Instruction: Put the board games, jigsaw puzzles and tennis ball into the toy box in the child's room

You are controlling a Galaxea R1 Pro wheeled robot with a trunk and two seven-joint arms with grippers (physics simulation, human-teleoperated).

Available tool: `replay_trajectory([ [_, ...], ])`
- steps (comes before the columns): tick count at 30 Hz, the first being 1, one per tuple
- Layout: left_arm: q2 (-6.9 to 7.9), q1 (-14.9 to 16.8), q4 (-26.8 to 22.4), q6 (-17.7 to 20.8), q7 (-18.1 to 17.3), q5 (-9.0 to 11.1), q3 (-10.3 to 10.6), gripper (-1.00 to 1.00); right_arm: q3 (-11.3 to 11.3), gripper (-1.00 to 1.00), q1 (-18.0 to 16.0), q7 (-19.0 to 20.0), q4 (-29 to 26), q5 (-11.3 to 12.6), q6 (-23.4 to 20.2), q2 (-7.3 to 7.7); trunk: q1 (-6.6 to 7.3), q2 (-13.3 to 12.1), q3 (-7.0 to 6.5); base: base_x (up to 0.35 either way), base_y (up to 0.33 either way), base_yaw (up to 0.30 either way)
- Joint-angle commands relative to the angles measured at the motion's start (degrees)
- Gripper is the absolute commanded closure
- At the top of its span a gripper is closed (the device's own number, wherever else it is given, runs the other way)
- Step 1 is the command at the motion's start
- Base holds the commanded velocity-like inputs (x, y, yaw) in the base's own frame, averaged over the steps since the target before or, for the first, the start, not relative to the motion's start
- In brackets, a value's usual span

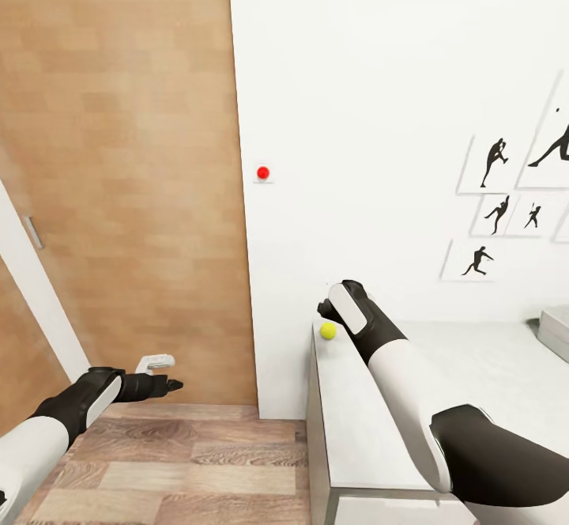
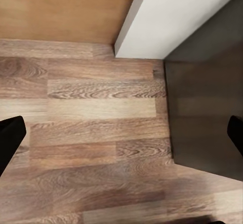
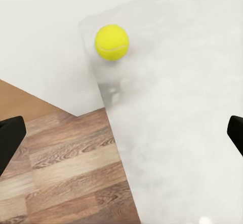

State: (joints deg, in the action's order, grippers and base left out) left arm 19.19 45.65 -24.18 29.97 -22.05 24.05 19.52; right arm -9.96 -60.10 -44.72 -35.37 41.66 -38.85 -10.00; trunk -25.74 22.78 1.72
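Pale desk (image 1: 490, 367) fills lower right of the head view, wood door (image 1: 118, 153) upper left, plank floor (image 1: 174, 462) lower left. Right pincer (image 1: 336, 307) at centre above the desk's far corner, fingers spread wide and holding nothing; left pincer (image 1: 162, 387) at lower left over floor, also spread. Tennis ball (image 1: 327, 330) sits on the desk corner just below the right pincer, apart from it.

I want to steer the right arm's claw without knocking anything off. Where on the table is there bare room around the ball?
The long pale grey-white table is bare from the right arm toward the translucent grey bin. The tight spot is the far corner: the small yellow-green tennis ball sits there, close to the table's edges, right claw just beside it.
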Motion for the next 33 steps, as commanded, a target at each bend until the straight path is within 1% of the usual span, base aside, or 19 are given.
replay_trajectory([
  [1, 0.06, 0.1, -0.1, 0.3, 0.0, 0.3, 0.3, -1.0, -0.1, -1.0, -0.1, -0.5, -0.1, 0.4, -0.2, 0.0, -0.04, 0.1, 0.14, 0.0, 0.0, -0.001],
  [10, 0.01, 0.1, -0.1, -0.1, 0.0, 0.3, 0.3, -1.0, -0.1, -1.0, -0.1, -0.5, -0.1, 0.4, -0.1, 0.0, -0.04, 0.1, 0.14, 0.006, 0.0, 0.0],
  [14, -0.02, 0.1, -0.1, -1.0, 0.0, 0.2, 0.3, -1.0, -0.1, -1.0, 0.0, -0.5, -0.1, 0.4, -0.1, 0.0, -0.04, 0.1, 0.14, 0.135, 0.028, 0.0],
  [20, 0.02, 0.1, -0.1, -1.2, 0.0, 0.2, 0.3, -1.0, -0.2, -1.0, 0.0, -0.5, -0.1, 0.3, -0.1, 0.0, -0.04, 0.1, 0.14, 0.07, 0.018, 0.0],
  [33, 0.06, 0.1, -0.1, -1.2, 0.0, 0.2, 0.3, -1.0, -0.2, -1.0, 0.0, -0.5, -0.1, 0.3, -0.1, 0.0, -0.04, 0.1, 0.14, 0.156, 0.093, 0.0],
])
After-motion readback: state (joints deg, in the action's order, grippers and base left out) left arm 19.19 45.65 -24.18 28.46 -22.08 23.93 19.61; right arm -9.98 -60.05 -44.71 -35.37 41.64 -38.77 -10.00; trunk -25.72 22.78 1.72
